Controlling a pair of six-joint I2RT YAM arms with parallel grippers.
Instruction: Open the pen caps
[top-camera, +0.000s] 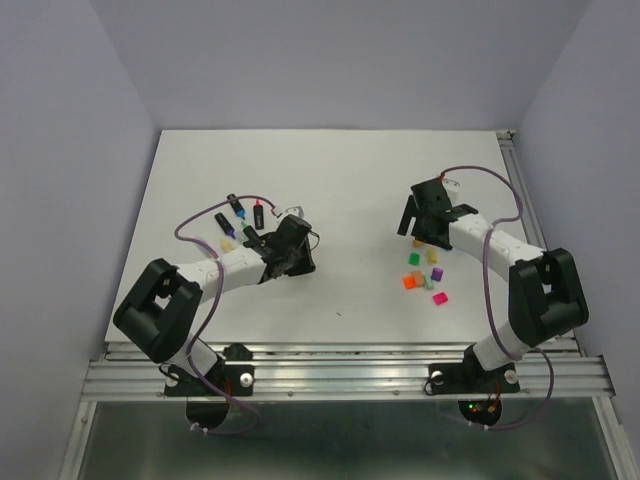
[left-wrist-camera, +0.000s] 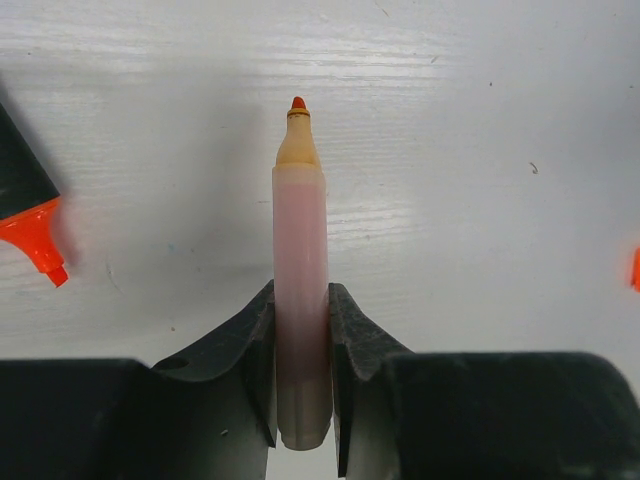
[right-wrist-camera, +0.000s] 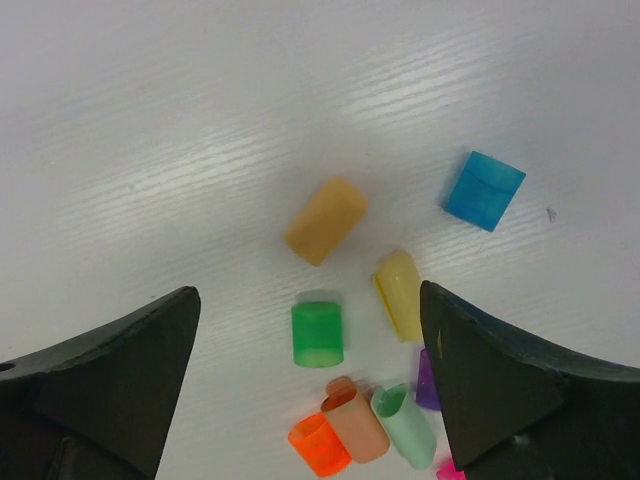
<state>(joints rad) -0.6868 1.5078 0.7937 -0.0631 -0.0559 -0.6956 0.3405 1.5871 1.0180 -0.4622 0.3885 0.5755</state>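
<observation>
My left gripper (left-wrist-camera: 300, 312) is shut on a pale peach‑pink pen (left-wrist-camera: 300, 220); its cap is off and its orange‑red tip is bare, pointing away over the table. In the top view this gripper (top-camera: 290, 238) is at the left centre. My right gripper (right-wrist-camera: 310, 295) is open and empty, hovering over several loose pen caps: peach (right-wrist-camera: 325, 220), cyan (right-wrist-camera: 485, 190), yellow (right-wrist-camera: 400, 293), green (right-wrist-camera: 318, 333), orange (right-wrist-camera: 320, 445), salmon (right-wrist-camera: 355, 420), mint (right-wrist-camera: 405, 425) and purple (right-wrist-camera: 425, 380). In the top view the right gripper (top-camera: 413, 218) is just behind the cap pile (top-camera: 414, 258).
Several uncapped black‑bodied highlighters (top-camera: 240, 207) lie on the white table (top-camera: 340, 170) behind and left of my left gripper. One with an orange tip (left-wrist-camera: 35, 235) shows at the left of the left wrist view. A metal rail (top-camera: 340, 365) runs along the near edge.
</observation>
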